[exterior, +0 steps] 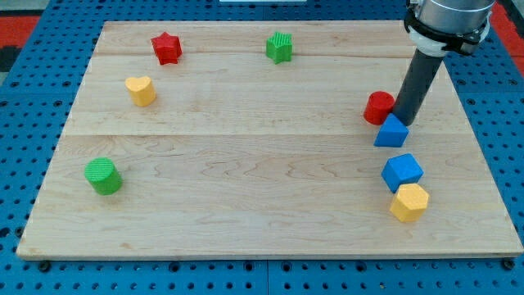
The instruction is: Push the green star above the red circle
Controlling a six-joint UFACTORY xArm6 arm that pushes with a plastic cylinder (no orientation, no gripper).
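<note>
- Camera view shows a wooden board (246,164) on a blue table with holes (16,123).
- my tip (404,120) is at the view's right. It sits just beside the red circle (378,107) and right behind the blue triangle block (392,132). I cannot tell if it touches them.
- my tip is only a dark rod. It holds nothing.
- The green star (279,47) is near the view's top, well apart from the red circle and to its left.
- A red star (166,47) is at the top left, with a yellow heart (141,90) below it.
- A green round block (103,176) is at the lower left.
- A blue cube (402,172) touches a yellow block (409,202) at the lower right.
</note>
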